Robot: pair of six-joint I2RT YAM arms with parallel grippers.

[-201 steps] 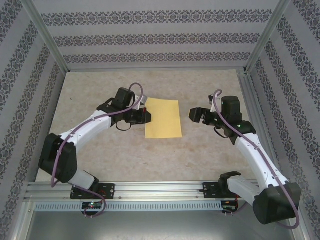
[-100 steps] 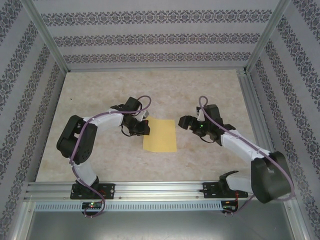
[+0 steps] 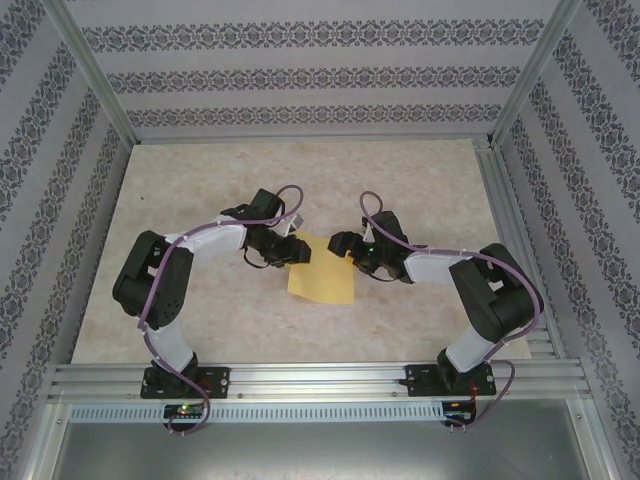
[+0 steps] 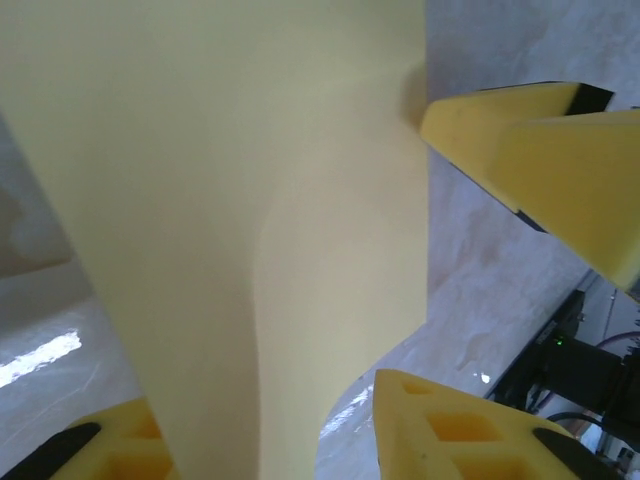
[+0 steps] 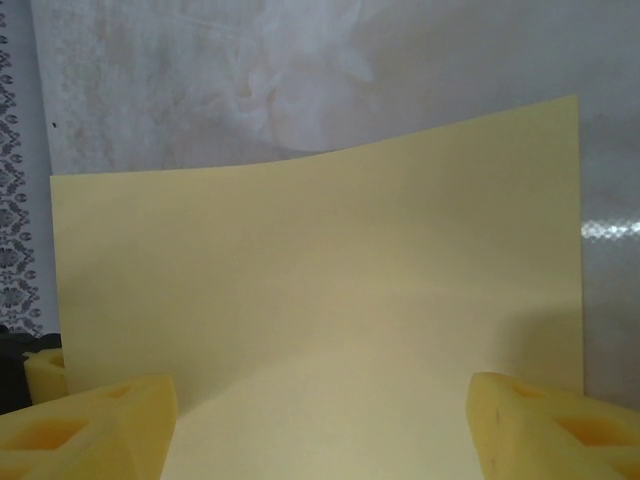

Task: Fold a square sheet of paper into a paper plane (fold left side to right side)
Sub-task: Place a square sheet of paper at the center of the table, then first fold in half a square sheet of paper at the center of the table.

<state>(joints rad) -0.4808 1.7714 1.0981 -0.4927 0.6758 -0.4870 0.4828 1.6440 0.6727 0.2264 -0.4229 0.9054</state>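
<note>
Two grippers hang close together over the yellow sheet of paper (image 3: 322, 282), which lies near the middle of the beige marbled table (image 3: 190, 190). The left gripper (image 3: 297, 251) is at the sheet's far-left corner. Its foam fingers (image 4: 450, 430) are partly spread and the paper rises between them; whether they touch it I cannot tell. The right gripper (image 3: 340, 243) is at the far-right corner, jaws spread wide, with the gently bowed sheet stretching out between its fingers.

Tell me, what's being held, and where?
Nothing looks gripped: the thin yellow-orange paper sheet sits loose between the open left gripper and open right gripper.
</note>
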